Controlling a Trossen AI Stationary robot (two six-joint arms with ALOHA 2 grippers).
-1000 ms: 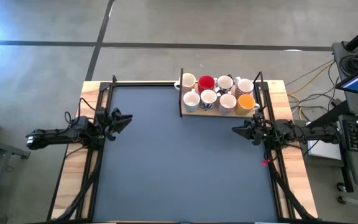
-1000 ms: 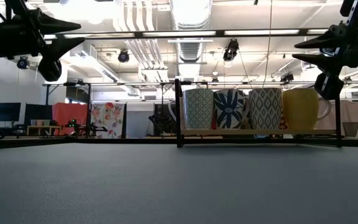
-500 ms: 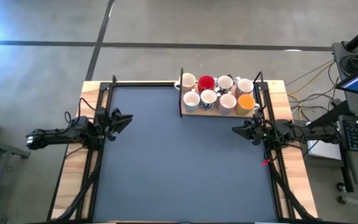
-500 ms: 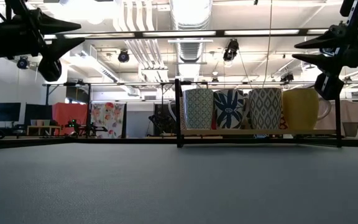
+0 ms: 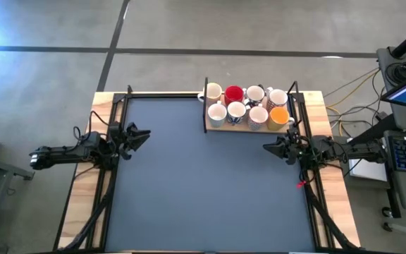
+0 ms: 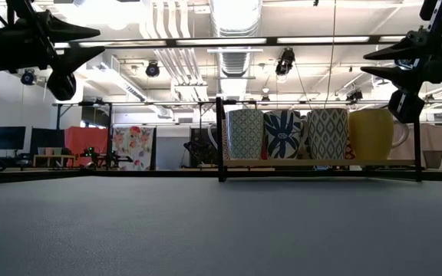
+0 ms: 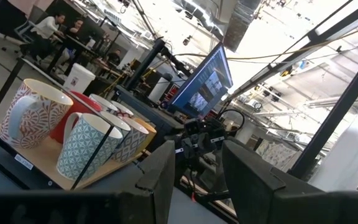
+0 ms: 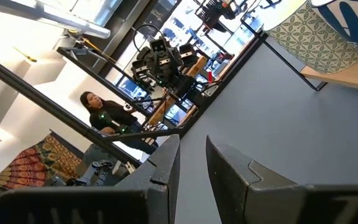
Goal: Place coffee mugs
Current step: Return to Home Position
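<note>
All eight coffee mugs (image 5: 249, 106) are found on a low wooden shelf (image 5: 242, 128) with a black frame, toward the far right of the dark bench (image 5: 203, 190). They are set upright in two rows of four, close together. A red mug (image 5: 233, 94) is noted in the back row and an orange mug (image 5: 279, 116) at the right end of the front row; the rest are white, cream or patterned. In the low view the front row is seen side by side on the shelf board (the mug at its right end appears yellow there).

The left claw (image 5: 145, 134) is held over the bench's left edge, well apart from the shelf, with its fingers parted and nothing between them. The right claw (image 5: 265, 147) is held over the right edge, near the front of the shelf but clear of it; its fingers are likewise parted by a narrow gap and are empty.

A seated person (image 8: 107, 115) is observed in the room beyond the bench.
</note>
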